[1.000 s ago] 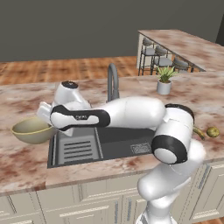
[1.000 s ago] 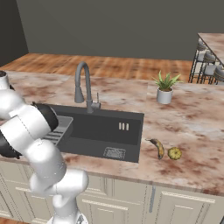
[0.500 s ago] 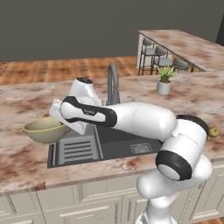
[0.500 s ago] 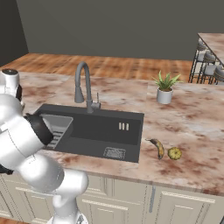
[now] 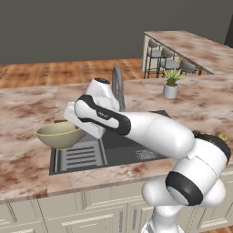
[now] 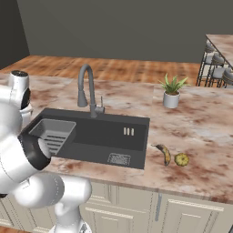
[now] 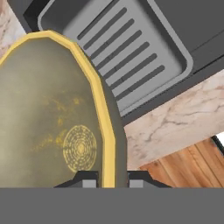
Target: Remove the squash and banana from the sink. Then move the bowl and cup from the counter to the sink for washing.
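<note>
Marble counter (image 6: 136, 95) around dark sink (image 6: 132, 119)

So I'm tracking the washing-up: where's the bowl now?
In the left base view the bowl hangs at the sink's left end above the ribbed tray, rim pinched in the pincer.

Bowl (image 5: 59, 135) above sink's (image 6: 136, 122) left edge; banana (image 6: 164, 153) beside squash (image 6: 181, 159).

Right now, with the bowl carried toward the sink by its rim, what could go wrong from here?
1. The gripper pinches only the thin rim of the bowl; the wide bowl hangs off to one side, so it could pivot or slip out.
2. The bowl sits over the sink's left edge above the ribbed tray; released here, it might catch the edge and land tilted.
3. The faucet stands close behind the arm; a swing could strike it.
</note>
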Robot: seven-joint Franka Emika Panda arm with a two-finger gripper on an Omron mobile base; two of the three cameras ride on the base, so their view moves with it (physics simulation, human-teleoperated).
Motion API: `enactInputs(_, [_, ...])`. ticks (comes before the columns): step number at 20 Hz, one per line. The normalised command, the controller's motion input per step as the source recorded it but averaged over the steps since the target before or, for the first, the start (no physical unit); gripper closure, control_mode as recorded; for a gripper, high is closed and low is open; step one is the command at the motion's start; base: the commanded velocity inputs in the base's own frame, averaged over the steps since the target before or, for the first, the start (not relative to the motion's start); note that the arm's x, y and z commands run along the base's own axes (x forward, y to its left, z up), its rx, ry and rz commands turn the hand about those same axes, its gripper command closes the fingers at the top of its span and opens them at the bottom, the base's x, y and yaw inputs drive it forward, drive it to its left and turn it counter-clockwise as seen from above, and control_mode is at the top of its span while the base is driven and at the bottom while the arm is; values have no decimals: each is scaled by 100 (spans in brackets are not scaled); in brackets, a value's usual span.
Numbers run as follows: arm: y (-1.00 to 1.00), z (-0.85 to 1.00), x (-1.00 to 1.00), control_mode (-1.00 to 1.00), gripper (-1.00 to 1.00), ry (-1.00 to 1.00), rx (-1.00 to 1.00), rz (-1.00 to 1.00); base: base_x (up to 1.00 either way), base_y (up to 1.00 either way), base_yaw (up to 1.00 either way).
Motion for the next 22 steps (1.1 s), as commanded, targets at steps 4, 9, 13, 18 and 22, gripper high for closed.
enactInputs(4, [-41,6,-15,-100,100,0,0,0,0,0,0])
enactInputs(9, [-44,4,-12,-100,100,0,0,0,0,0,0])
enactInputs(13, [-48,5,-8,-100,100,0,0,0,0,0,0])
enactInputs(18, [-45,3,-7,-100,100,2,0,-1,0,0,0])
enactInputs(22, [-42,1,-12,-100,100,2,0,-2,0,0,0])
